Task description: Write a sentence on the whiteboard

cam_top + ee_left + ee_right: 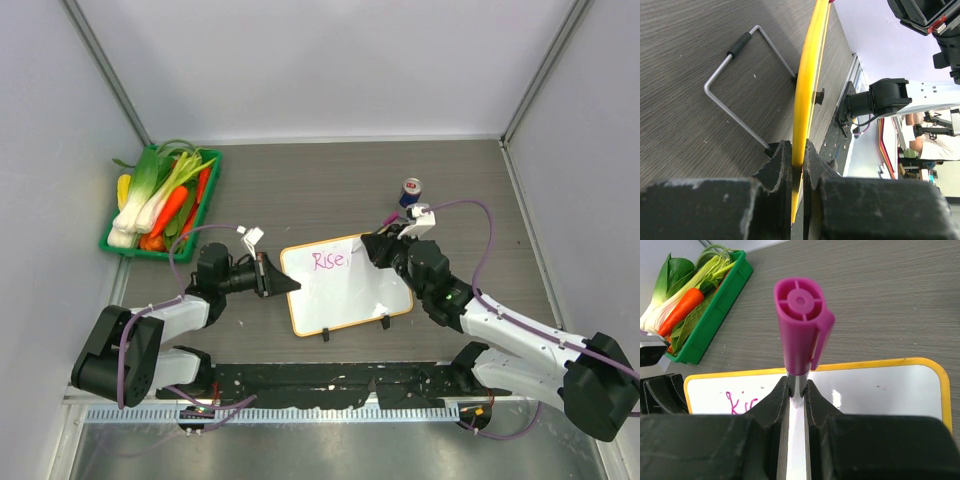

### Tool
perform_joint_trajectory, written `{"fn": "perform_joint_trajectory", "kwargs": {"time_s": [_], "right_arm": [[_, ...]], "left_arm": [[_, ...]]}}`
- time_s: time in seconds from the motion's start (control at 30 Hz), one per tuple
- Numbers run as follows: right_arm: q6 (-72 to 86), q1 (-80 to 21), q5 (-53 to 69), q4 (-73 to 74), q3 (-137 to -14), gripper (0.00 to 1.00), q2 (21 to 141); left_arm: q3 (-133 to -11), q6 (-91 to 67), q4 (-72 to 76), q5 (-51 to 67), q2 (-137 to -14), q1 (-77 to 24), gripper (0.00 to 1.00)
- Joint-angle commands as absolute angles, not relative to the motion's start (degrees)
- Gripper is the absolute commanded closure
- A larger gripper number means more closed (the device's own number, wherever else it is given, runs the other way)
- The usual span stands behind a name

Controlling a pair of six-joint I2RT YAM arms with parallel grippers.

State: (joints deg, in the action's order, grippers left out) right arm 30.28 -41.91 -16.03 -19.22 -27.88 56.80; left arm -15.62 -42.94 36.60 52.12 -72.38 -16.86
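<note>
The whiteboard (350,295) with its orange-yellow frame stands propped up in the middle of the table, its two black clip feet on the near edge. Pink writing (328,261) on its upper left reads "Rise". My left gripper (276,277) is shut on the board's left frame edge, which shows as a yellow strip (807,90) between the left gripper's (799,160) fingers. My right gripper (374,246) hovers over the board's upper right and is shut on a magenta marker (801,325); the right gripper (798,390) holds it by the silver barrel. The board (880,390) and part of the writing (740,402) show beneath.
A green tray (208,205) of vegetables stands at the back left and also shows in the right wrist view (725,300). A blue and red can (411,191) stands behind my right gripper. A bent wire stand (735,100) sticks out from the board's back.
</note>
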Motion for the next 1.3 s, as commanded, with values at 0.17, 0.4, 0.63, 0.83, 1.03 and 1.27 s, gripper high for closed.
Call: {"fn": "perform_joint_trajectory", "kwargs": {"time_s": [0.17, 0.4, 0.63, 0.83, 1.03, 1.27], "right_arm": [[30.32, -41.75, -19.07, -20.3, -28.48, 0.99, 54.41], [29.62, -41.84, -19.25, -19.86, -29.0, 0.99, 55.54], [30.15, -41.75, -18.63, -20.3, -29.0, 0.99, 57.39], [30.06, -41.84, -16.7, -19.86, -29.09, 0.99, 57.92], [30.58, -41.92, -15.38, -18.46, -28.21, 0.99, 57.3], [30.76, -41.84, -15.73, -16.88, -26.98, 0.99, 55.81]], "left_arm": [[-16.08, -38.94, 33.66, 47.2, -73.74, -16.79, 1.0], [-16.08, -38.94, 33.66, 47.37, -73.92, -16.87, 1.0], [-16.08, -38.94, 33.58, 47.29, -73.48, -16.79, 1.0], [-16.08, -38.94, 33.66, 47.37, -73.57, -16.79, 1.0], [-16.08, -38.94, 33.66, 47.28, -73.65, -16.79, 1.0], [-16.0, -38.94, 33.66, 47.2, -73.48, -16.79, 1.0]]}}
